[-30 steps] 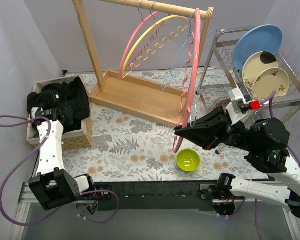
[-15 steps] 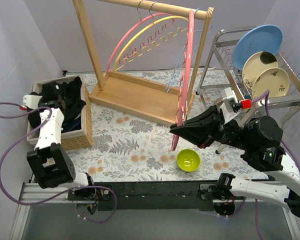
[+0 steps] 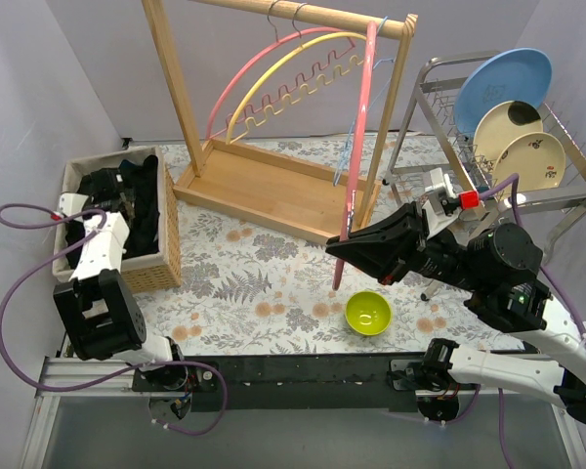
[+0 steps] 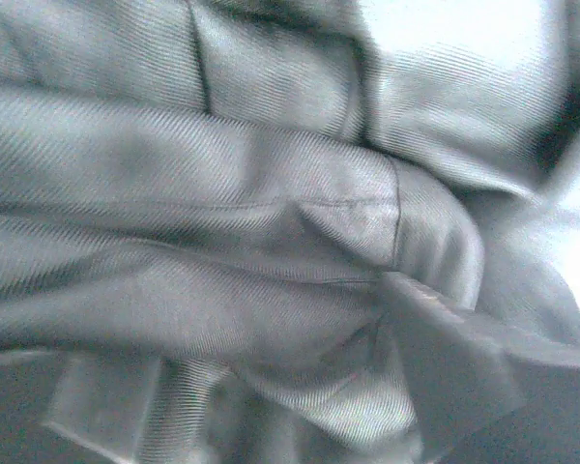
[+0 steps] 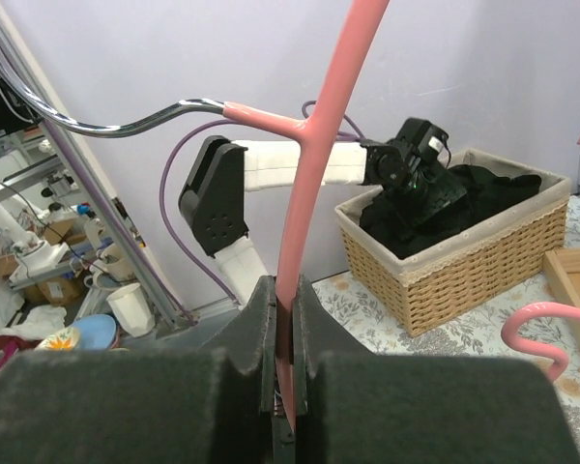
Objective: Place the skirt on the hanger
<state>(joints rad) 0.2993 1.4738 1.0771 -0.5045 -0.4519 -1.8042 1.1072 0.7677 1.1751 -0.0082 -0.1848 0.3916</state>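
The skirt is dark cloth heaped in the wicker basket at the left. My left gripper is down in that heap. The left wrist view is filled by grey twill folds of the skirt, and its open jaws show at the bottom edge. My right gripper is shut on the lower end of the pink hanger, which is off the wooden rail and appears edge-on. In the right wrist view the pink hanger rises from between the pads of the right gripper, with the basket beyond.
A wooden clothes rack carries a pink-and-yellow arched hanger and a blue wire one. A green bowl sits just below my right gripper. A metal dish rack with plates stands at the back right.
The dark cloth has dropped from a raised bundle lower into the basket as my left wrist shifted. My right gripper has moved left, swinging the pink hanger more edge-on.
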